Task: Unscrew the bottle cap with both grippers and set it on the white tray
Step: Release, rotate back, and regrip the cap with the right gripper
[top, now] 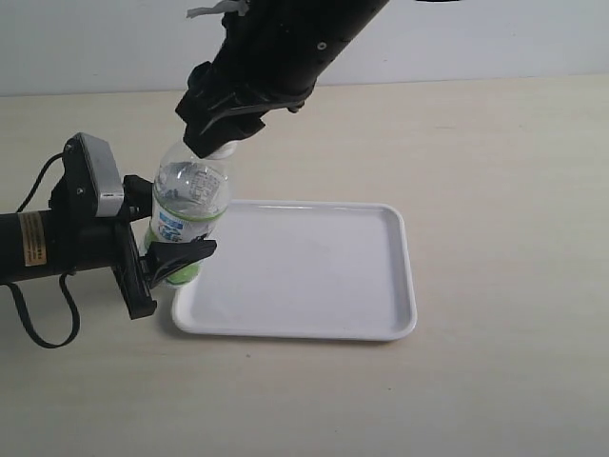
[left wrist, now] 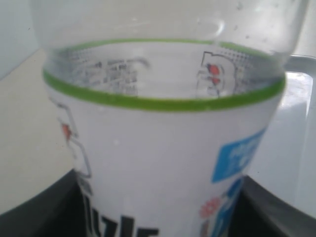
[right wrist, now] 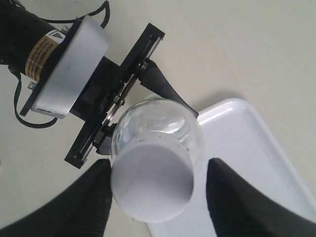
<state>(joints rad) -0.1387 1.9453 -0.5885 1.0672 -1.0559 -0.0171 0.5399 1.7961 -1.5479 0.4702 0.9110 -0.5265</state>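
Left tool [top: 174, 262] is clamped on the label of the bottle [top: 190, 195], low on its body, holding it roughly upright at the left edge of the white tray [top: 314, 271] on the worktop [top: 495, 143]. Right tool [top: 217, 133] hangs over the bottle's top, its jaws fairly wide and straddling the bottle cap [right wrist: 152, 183]. One finger [right wrist: 84, 202] sits against the cap, and the other stands just clear. The cap sits on the bottle's neck.

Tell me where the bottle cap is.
The bottle cap sits on the bottle, at the white tray's left edge in the exterior view, between the right gripper's fingers.
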